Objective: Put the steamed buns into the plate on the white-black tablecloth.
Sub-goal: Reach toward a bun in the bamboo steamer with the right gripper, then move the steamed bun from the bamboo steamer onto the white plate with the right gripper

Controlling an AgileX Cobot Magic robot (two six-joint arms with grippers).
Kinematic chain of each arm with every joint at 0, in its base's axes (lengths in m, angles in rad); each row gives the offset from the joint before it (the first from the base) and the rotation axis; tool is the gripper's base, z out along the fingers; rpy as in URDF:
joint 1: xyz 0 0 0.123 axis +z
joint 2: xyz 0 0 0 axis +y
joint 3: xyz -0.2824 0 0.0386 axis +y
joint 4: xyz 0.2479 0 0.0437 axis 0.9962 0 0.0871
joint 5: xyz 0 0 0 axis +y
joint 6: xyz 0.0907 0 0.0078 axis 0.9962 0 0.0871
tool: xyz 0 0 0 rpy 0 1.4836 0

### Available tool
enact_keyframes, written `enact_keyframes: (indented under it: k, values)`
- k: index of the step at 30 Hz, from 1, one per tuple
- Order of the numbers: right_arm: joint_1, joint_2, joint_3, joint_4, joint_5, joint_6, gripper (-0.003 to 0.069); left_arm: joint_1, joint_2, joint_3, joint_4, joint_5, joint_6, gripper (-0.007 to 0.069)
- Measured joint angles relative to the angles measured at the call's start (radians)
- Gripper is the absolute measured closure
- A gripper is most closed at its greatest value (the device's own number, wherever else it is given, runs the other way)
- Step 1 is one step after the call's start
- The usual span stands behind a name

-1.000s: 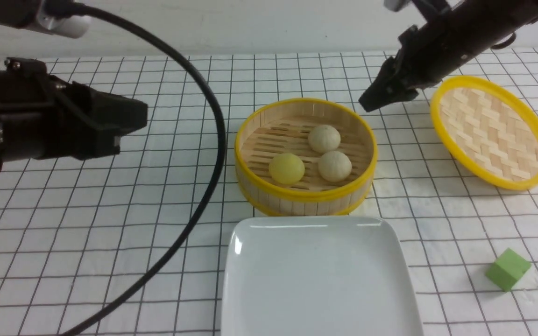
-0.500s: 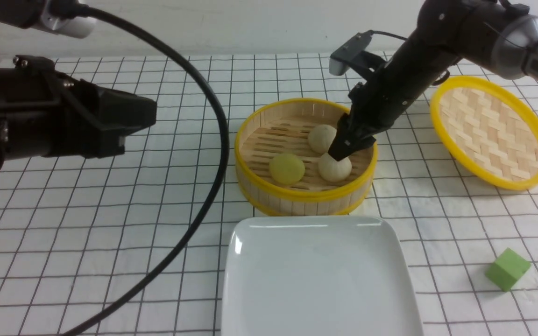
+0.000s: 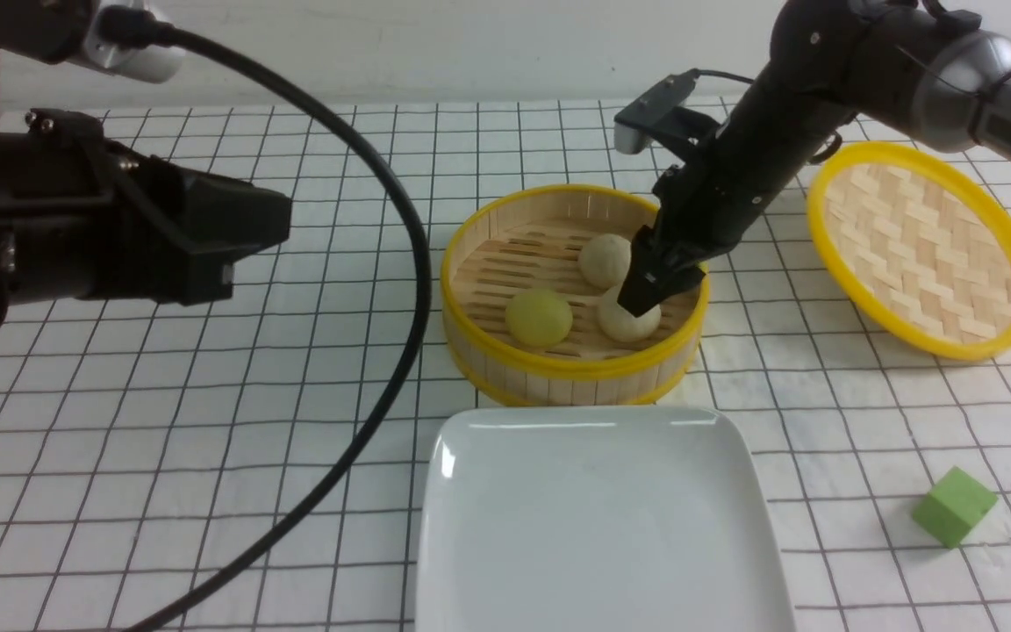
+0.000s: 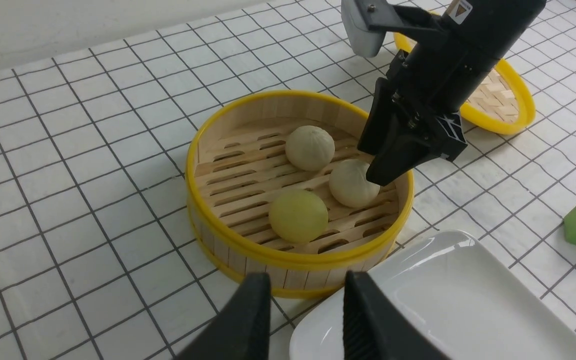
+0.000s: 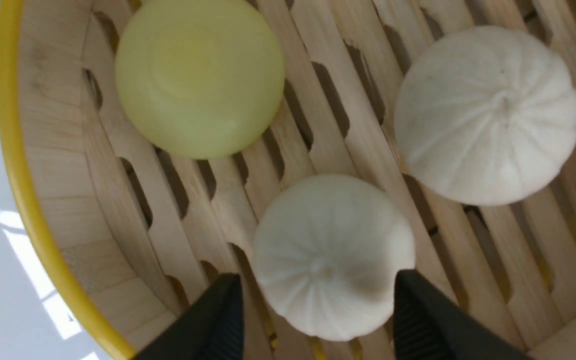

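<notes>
The right pincer (image 5: 318,300) has dropped into the steamer (image 3: 571,367), spread astride a beige bun (image 3: 627,326); left pincer (image 4: 307,305) open.

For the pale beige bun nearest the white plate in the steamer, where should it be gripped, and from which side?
Come straight down from above and pinch the pale beige pleated bun across its widest part, low near the slats. Its dome narrows upward, so a high grip would likely slip; the bamboo steamer's wall blocks sideways approaches.
</notes>
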Motion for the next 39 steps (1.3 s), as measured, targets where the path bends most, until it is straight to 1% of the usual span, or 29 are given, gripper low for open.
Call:
enact_keyframes:
  k: [13,16,17,20,21,22,24,29,32,35,39]
  values:
    - [0.0,0.041,-0.001,0.014,-0.009,0.0,0.0251,0.0,0.0,0.0,0.0,0.001,0.0,0.0384]
    - [0.0,0.043,-0.002,0.014,-0.013,0.0,0.0267,0.0,0.0,0.0,0.0,0.001,0.0,0.0384]
    - [0.0,0.044,-0.002,0.014,-0.013,0.0,0.0279,0.0,0.0,0.0,0.0,0.001,0.0,0.0384]
    - [0.0,0.044,-0.003,0.014,-0.013,-0.001,0.0347,0.0,0.0,0.0,0.0,0.001,0.0,0.0384]
    - [0.0,0.044,-0.003,0.01,-0.013,-0.003,0.0449,0.0,0.0,0.0,0.0,-0.001,0.0,0.0384]
    - [0.0,0.044,-0.003,0.008,-0.013,-0.003,0.0522,0.0,0.0,0.0,0.0,-0.001,0.0,0.0384]
    - [0.0,0.044,-0.005,0.007,-0.013,-0.003,0.0626,0.0,0.0,0.0,0.0,-0.002,0.0,0.0384]
    - [0.0,0.028,-0.04,0.003,0.03,0.027,0.0638,0.0,0.0,0.0,0.0,-0.002,0.0,0.0384]
    - [0.001,-0.039,-0.117,-0.004,0.096,0.069,0.0636,0.0,0.001,0.0,0.0,-0.003,0.0,0.0384]
    - [0.001,-0.131,-0.197,-0.003,0.105,0.12,0.0635,0.0,0.001,0.0,0.0,-0.003,0.0,0.0384]
    - [0.001,-0.276,-0.239,-0.002,0.116,0.237,0.0635,0.0,0.001,0.0,0.0,-0.003,0.0,0.0384]
